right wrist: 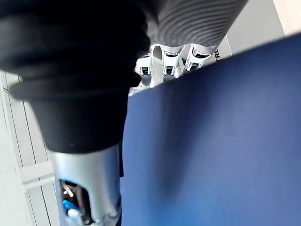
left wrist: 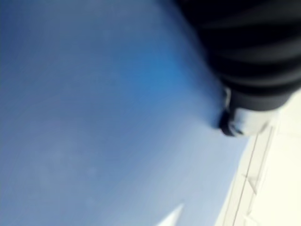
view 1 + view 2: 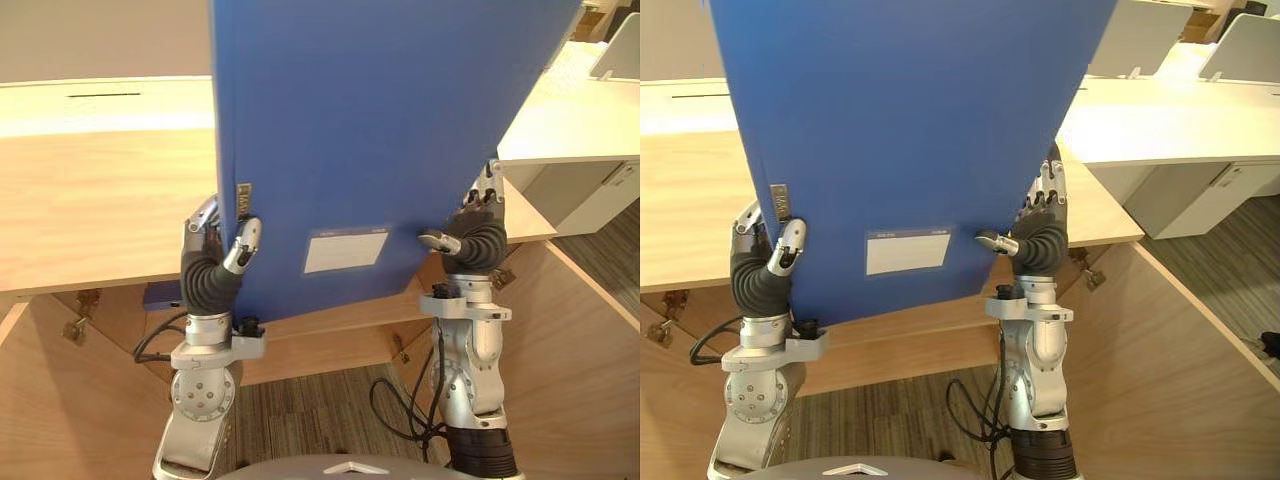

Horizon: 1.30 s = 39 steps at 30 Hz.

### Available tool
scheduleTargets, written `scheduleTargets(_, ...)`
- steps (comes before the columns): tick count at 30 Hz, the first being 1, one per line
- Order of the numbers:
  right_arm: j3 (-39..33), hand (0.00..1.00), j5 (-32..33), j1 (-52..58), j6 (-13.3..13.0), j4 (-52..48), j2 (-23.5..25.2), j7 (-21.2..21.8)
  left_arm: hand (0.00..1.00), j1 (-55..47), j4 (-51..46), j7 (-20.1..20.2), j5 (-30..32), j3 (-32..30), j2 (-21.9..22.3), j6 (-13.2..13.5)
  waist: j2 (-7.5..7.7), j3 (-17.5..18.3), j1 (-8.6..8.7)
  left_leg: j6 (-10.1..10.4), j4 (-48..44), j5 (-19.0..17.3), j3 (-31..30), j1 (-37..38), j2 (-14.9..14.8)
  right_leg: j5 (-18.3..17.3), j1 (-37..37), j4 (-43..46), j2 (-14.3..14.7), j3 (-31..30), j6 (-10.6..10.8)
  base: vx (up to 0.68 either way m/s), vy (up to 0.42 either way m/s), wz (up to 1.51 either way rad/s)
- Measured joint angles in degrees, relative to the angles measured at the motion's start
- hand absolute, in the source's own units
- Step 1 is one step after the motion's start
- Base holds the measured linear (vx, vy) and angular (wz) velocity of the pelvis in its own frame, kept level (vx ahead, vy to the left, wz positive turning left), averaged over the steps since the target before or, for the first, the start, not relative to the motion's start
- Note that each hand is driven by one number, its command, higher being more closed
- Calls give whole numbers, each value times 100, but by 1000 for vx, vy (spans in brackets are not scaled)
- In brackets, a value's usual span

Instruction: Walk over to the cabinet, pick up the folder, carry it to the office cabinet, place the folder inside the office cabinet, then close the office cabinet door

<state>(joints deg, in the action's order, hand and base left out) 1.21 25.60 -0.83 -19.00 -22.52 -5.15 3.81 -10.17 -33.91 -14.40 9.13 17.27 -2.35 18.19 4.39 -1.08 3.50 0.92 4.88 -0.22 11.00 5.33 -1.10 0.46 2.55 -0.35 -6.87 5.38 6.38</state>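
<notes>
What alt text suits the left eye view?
A large blue folder is held up: the left hand pinches its lower left edge, the right hand is open at its lower right edge. A white label sits low on its front, and a light wooden top lies behind it.

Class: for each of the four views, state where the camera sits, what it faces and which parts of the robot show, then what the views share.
Left eye view: on the head, looking down at the blue folder held upright over the wooden cabinet; left hand, right hand and both arms show.
Right eye view: beside it, same scene, same hands.
Left wrist view: on the left wrist, close against the folder; ribbed cover shows.
Right wrist view: on the right wrist, along the folder's edge; cover and fingers show.
Shared: every view sees the folder.
</notes>
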Motion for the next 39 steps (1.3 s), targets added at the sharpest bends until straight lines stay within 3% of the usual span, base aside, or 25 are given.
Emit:
scheduleTargets(6, 91, 0, 3, -79, 198, 363, -242, 242, 100, 12, 96, 87, 7, 66, -118, 1, 12, 6, -20, -26, 4, 58, -1, -58, -10, 105, -46, -14, 1, -6, -17, -66, -24, 1)
scheduleTargets(7, 99, 100, 4, -79, 200, 376, -282, 288, 100, 12, 96, 89, 7, 66, -120, 1, 16, 9, -20, -34, 5, 64, -1, -58, -6, 110, -46, -14, -2, -6, -19, -97, -20, 1)
scheduleTargets(15, 291, 100, 117, -78, 393, 657, -920, 725, 100, 9, 122, 93, 248, 63, -331, 39, 87, 98, -25, -10, 12, 197, -18, -135, 9, 118, -133, 1, 2, 7, -31, -82, -24, 1)
scheduleTargets(20, 316, 100, 114, -64, 434, 801, -1019, 808, 100, 6, 147, 94, 488, 63, -342, 93, 86, 143, -29, -13, 14, 256, -19, -192, 11, 119, -197, 0, 5, 3, -33, -51, -13, 0)
scheduleTargets(21, 315, 100, 114, -61, 434, 802, -1018, 809, 0, -1, 149, 94, 508, 60, -343, 104, 84, 172, -29, -9, 13, 265, -19, -223, 11, 123, -225, -1, 5, 3, -35, -45, -10, 0)
scheduleTargets(34, 299, 100, -539, 1, 418, 766, -525, 516, 0, -330, 565, 83, 760, -393, -309, 113, 106, 326, -102, 1, 15, 344, -39, -228, 11, 124, -250, 4, 5, 16, -62, -30, -3, 1)
scheduleTargets(39, 80, 100, -821, 109, 413, 639, -79, 92, 0, -825, 567, -103, 631, -1115, 90, 90, 190, 398, -149, 0, 15, 360, -199, -231, 16, 71, -164, -4, -10, 166, -48, -20, -5, 16)
